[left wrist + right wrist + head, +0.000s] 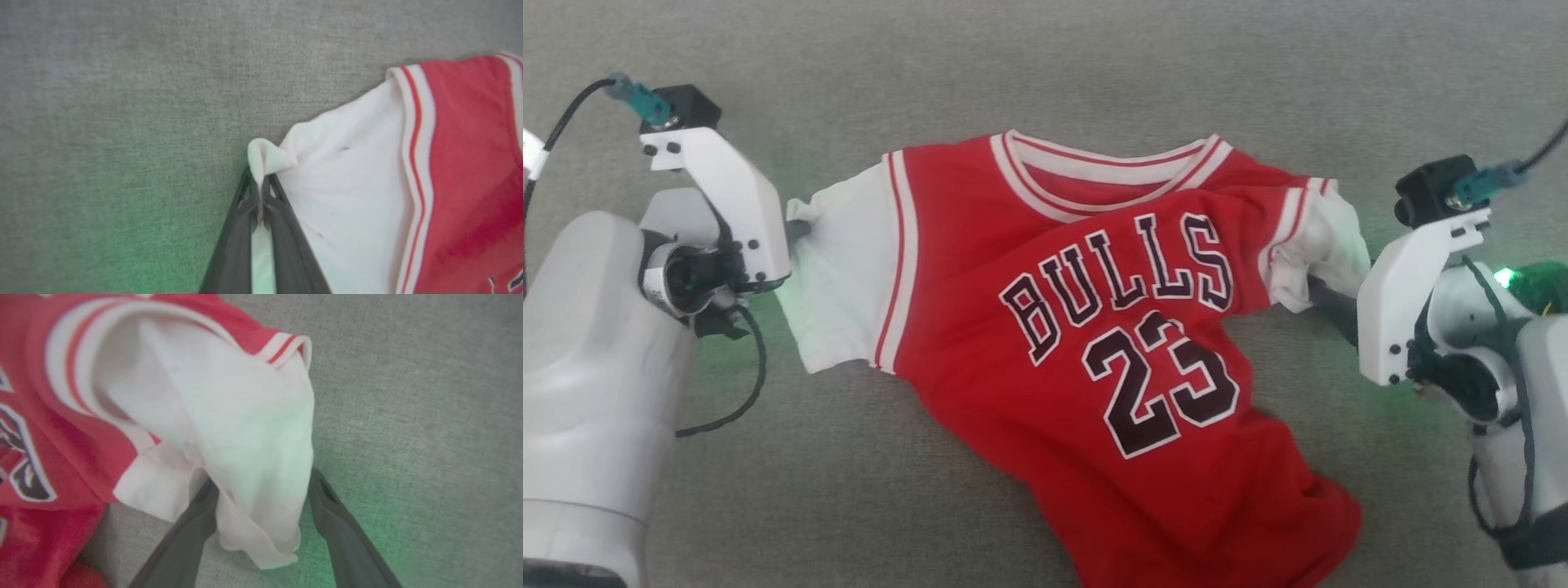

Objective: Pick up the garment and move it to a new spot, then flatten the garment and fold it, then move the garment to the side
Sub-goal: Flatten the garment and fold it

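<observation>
The garment (pixel 1094 343), a red jersey with white sleeves and dark chest lettering, lies face up and wrinkled on the grey surface. My left gripper (pixel 796 230) is shut on the corner of one white sleeve (pixel 351 192); in the left wrist view the cloth is pinched between the two dark fingers (pixel 282 228) of that gripper (pixel 259 183). My right gripper (pixel 261 486) stands open with the other white sleeve (pixel 245 428) draped between its spread fingers (pixel 339 522). In the head view that gripper (pixel 1327 298) sits at the sleeve's edge (pixel 1327 237).
A grey fabric surface (pixel 1045 65) lies under and around the garment. The lower hem (pixel 1258 531) is bunched near the front right. Loose black cables (pixel 743 392) hang by the left wrist.
</observation>
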Robot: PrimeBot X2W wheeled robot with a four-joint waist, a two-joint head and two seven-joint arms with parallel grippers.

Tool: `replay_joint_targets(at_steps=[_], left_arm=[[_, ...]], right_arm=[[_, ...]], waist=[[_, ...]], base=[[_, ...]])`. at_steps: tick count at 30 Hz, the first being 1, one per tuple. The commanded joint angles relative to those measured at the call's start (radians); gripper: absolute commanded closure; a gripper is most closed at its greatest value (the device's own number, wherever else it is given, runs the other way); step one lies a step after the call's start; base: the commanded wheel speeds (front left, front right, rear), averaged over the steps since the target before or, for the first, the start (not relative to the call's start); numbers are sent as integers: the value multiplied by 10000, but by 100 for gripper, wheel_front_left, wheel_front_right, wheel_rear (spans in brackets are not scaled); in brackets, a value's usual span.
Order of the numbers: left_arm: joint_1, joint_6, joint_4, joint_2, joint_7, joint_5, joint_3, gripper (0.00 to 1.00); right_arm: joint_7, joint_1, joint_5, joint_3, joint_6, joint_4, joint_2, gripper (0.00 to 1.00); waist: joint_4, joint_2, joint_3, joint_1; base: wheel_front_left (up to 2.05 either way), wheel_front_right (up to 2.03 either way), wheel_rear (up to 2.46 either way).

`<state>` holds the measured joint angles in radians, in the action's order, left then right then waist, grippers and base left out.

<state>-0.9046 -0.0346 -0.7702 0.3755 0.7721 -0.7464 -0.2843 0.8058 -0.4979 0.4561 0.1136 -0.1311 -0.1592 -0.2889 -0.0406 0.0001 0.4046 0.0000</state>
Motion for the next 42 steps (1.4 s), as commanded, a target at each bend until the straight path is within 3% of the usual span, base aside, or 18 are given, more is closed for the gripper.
replay_joint_targets(at_steps=[1, 2, 3, 10, 21, 35, 42], left_arm=[[133, -42, -344, -235, -106, 74, -163, 100], [63, -97, -418, -298, -180, 71, -179, 100], [11, -133, -498, -359, -239, 47, -195, 100], [-463, -301, -813, -374, -754, 26, -135, 100], [-1268, -651, -69, -160, -953, 31, -267, 100], [-2510, -530, 1047, 231, -1029, 91, -126, 100], [-3057, -505, 1270, 434, -870, 45, -77, 100]], right_arm=[[418, -122, -88, 242, 8, -281, -178, 1], [583, -171, -94, 347, 12, -441, -216, 55], [605, -252, -90, 349, 10, -521, -249, 100], [417, -921, 26, 181, 10, -634, -555, 100], [-139, -2344, 215, 234, 10, -600, -889, 100], [-552, -4361, 525, 303, 10, -1554, -460, 100], [-528, -5168, 812, 431, 10, -1914, -383, 100]], waist=[[196, -1, 94, 0], [257, -1, 109, 0], [308, -1, 112, 0], [557, -1, -269, 0], [612, -1, -2073, 0], [389, -1, -3906, 0], [322, -1, -4148, 0]], base=[[0, 0, 0], [0, 0, 0], [0, 0, 0], [0, 0, 0], [0, 0, 0], [0, 0, 0], [0, 0, 0]])
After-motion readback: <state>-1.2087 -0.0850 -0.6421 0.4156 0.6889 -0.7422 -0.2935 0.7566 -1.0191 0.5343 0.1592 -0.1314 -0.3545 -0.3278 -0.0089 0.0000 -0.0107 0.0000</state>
